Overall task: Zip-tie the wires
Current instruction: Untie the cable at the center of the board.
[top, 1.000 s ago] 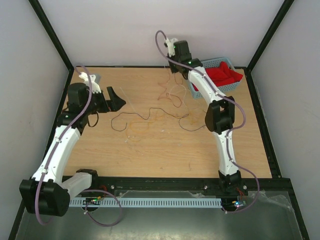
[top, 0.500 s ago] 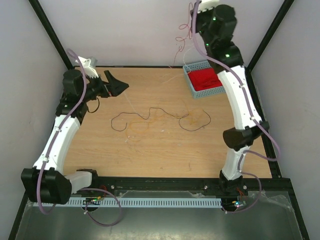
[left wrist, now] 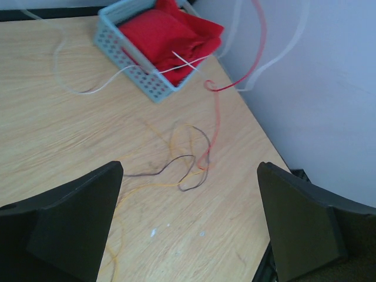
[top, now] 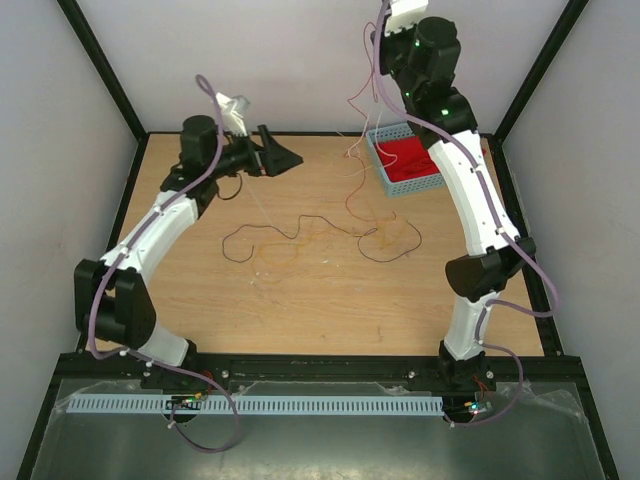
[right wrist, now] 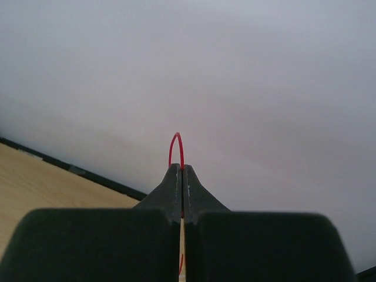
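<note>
One red loop of wires (right wrist: 175,143) shows past the clamped right gripper (right wrist: 181,171); left gripper (left wrist: 189,194) gapes empty.

no readable text, labels, brands or numbers on anything in view

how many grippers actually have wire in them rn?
1. The right gripper, up high at the back, is shut on the wires; a red loop pokes past its tips. The left gripper is open and holds nothing.
</note>
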`<state>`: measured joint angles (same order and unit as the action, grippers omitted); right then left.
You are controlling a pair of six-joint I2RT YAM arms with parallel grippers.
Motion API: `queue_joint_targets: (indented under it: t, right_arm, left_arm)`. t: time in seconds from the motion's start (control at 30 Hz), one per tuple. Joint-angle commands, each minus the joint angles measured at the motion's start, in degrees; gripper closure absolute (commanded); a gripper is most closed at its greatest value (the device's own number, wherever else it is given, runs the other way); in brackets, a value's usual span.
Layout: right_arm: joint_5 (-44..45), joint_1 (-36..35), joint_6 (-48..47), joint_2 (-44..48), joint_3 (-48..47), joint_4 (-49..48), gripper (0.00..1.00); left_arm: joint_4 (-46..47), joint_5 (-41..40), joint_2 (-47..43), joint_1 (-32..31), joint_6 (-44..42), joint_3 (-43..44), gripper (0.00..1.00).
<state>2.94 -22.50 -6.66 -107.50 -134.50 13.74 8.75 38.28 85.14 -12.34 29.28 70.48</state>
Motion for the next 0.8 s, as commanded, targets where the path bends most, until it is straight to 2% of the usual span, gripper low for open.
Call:
queue_joint_targets:
  t: [0.0,0.23,0.5,0.63,0.77]
  right_arm:
    - [-1.2,0.1,0.3,-1.1,-2.1,-0.5,1.0]
    - [-3.2,0.1,1.8,-1.4,-2.6,-0.7,1.0]
    - [-6.9,0.1,3.7,-2.2,-3.5,-0.7,1.0]
    - [-8.7,0.1,5.2,-2.6,-3.7,-0.7,1.0]
    - [-9.5,0.1,5.7,-2.9,-3.7,-0.7,1.0]
  left_arm:
    - [6.1,2.0,3.2,-5.1,-0.8,6.0,0.01]
    - [7.2,-0.8,8.4,-9.6,-3.0,14.1,0.01]
    - [8.2,-8.8,14.7,-13.1,-12.9,21.6,0.01]
    - [8.3,-7.4,20.4,-14.3,-14.4,27.9,0.02]
    - [8.6,-3.5,26.4,-15.8,-11.1,33.2,0.06]
